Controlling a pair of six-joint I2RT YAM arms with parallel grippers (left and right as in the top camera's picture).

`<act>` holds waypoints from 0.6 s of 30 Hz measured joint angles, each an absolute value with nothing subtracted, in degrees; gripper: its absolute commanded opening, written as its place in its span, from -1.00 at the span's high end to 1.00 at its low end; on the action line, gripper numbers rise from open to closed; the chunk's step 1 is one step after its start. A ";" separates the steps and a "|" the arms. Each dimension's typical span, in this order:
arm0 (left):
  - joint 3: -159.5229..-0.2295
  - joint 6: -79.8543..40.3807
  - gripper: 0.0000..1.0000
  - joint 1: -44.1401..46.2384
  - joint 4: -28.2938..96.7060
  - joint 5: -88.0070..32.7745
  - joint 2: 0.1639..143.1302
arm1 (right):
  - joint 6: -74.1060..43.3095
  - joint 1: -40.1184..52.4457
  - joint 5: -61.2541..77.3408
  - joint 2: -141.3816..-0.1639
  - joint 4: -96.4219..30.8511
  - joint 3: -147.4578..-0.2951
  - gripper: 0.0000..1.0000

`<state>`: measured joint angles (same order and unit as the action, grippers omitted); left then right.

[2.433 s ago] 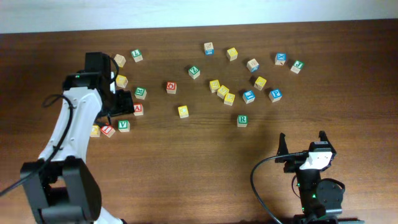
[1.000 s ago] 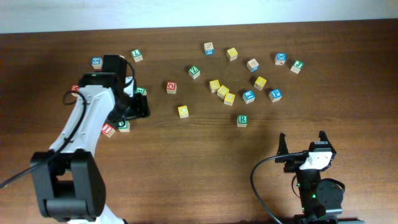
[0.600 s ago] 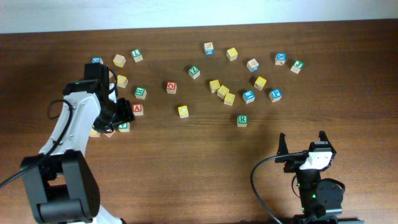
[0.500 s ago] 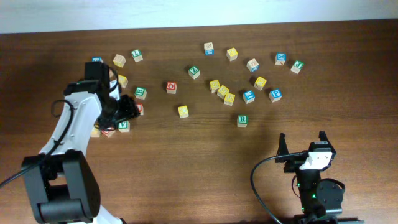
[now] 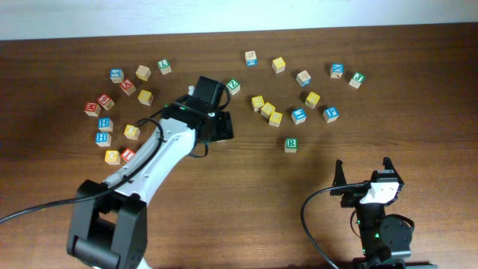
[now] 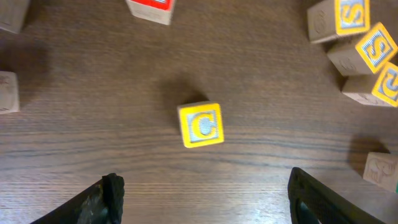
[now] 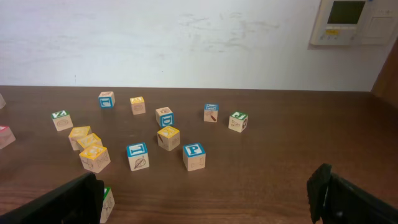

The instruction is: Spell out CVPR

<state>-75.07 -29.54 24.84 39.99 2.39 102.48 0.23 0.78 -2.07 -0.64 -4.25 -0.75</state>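
Note:
A yellow C block [image 6: 201, 124] lies on the wood table just ahead of my left gripper [image 6: 202, 202], whose fingers are open and empty on either side of it. In the overhead view the left gripper [image 5: 219, 127] hangs over that block and hides it. A blue P block [image 5: 330, 113] and a green R block [image 5: 291, 144] lie to the right. The P block [image 7: 193, 155] also shows in the right wrist view. My right gripper [image 5: 364, 173] is open and empty near the front edge. I see no V block; the left arm covers that spot.
Several yellow blocks [image 5: 267, 110] cluster right of the left gripper and show in the left wrist view [image 6: 360, 43]. A red block [image 6: 149, 6] lies beyond the C. Many blocks [image 5: 112, 112] are scattered at the far left and more [image 5: 336, 71] at the back right.
My left arm has swung right, from the blocks at the left to above the yellow C block. The right arm has not moved.

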 measured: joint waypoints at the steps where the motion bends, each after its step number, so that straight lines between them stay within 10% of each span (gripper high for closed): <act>1: -75.07 -29.82 -0.50 25.52 39.99 2.66 102.48 | 0.21 0.78 -2.07 -0.64 -4.25 -0.75 -0.97; 18: -75.05 -34.92 -0.20 27.20 35.00 10.15 108.64 | 0.23 0.78 -2.07 -0.64 -4.25 -0.75 -0.97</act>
